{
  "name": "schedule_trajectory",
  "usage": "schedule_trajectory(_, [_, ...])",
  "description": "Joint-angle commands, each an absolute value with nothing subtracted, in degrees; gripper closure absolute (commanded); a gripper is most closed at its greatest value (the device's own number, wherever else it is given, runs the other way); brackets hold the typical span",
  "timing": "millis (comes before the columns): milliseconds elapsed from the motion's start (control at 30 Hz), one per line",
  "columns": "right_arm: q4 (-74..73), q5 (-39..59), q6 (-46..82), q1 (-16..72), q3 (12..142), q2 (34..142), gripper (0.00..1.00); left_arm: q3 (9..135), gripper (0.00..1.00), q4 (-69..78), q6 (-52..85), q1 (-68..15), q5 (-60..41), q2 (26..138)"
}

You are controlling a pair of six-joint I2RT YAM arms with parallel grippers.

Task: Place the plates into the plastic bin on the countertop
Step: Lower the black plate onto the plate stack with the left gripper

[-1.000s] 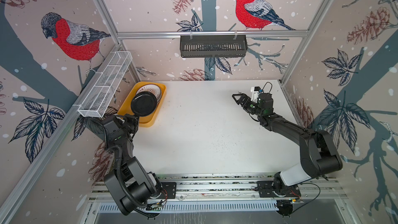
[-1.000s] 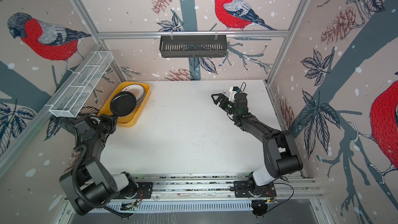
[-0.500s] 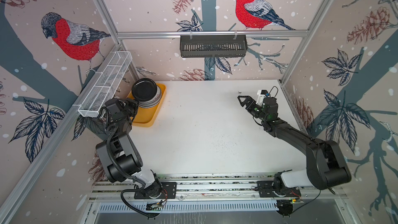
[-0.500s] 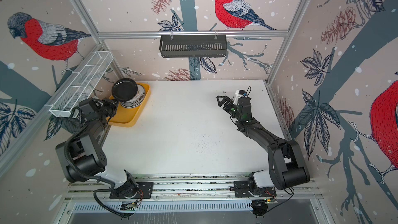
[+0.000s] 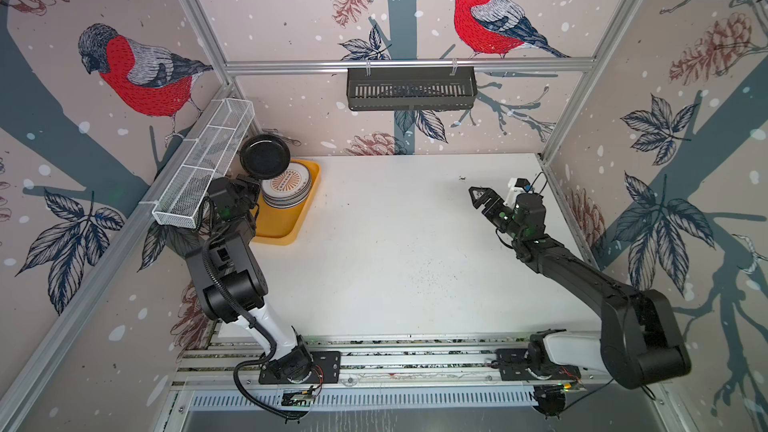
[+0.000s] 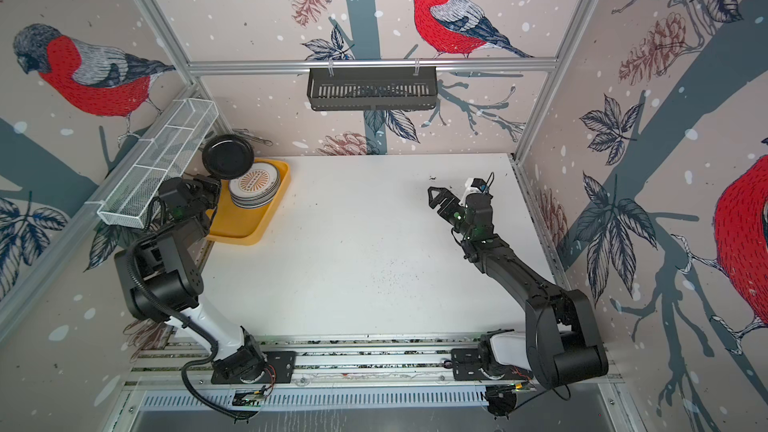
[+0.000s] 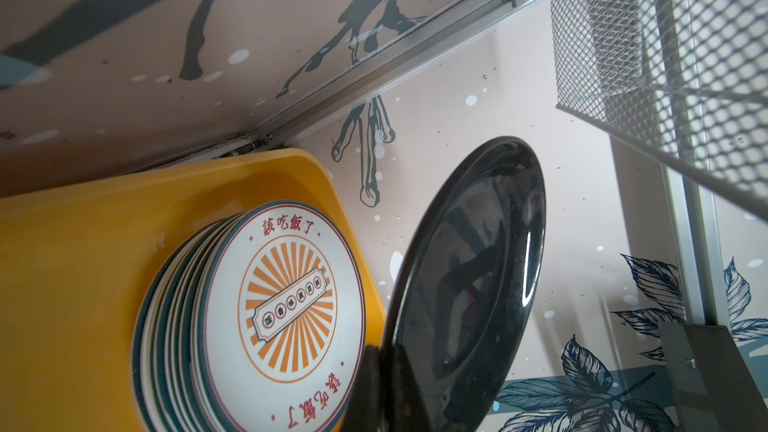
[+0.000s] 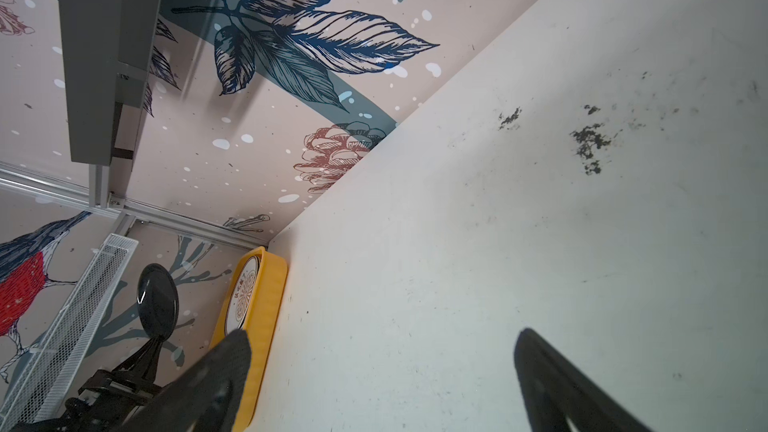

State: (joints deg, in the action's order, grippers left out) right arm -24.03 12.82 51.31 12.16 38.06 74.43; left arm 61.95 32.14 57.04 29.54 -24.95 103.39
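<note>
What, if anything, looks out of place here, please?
The black plate is pinched at its rim by the left gripper, raised and tilted beside the stack in the plastic bin, close to the wire-mesh basket. Dark crumbs also dirty the countertop.

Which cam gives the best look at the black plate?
Left wrist: the black plate fills much of the frame, glossy face and pinched edge clear. Both top views show it small, face-on, by the plastic bin. Right wrist shows it distant, oblique.

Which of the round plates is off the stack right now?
The glossy black round plate, pinched at its rim by the left gripper and held tilted, off the stack. The white orange-sunburst plates lie stacked in the yellow-orange plastic bin.
</note>
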Motion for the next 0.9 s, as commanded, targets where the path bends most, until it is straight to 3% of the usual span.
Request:
schedule_trajectory(0, [-23.64,11.34,51.94,12.02,37.97,73.98,0.0,62.43,1.0,11.51,58.33,30.89,-35.67,106.31])
schedule_trajectory(567, [-23.47,12.73,51.86,11.79,38.14,74.83,0.0,45.3,1.0,17.48,61.93,32.3,-31.7,88.6])
schedule_trajectory(867, [-23.43,13.62,51.97,12.04,39.29,76.21,0.0,44.8,1.0,17.94,61.18,32.7,-33.51,87.94])
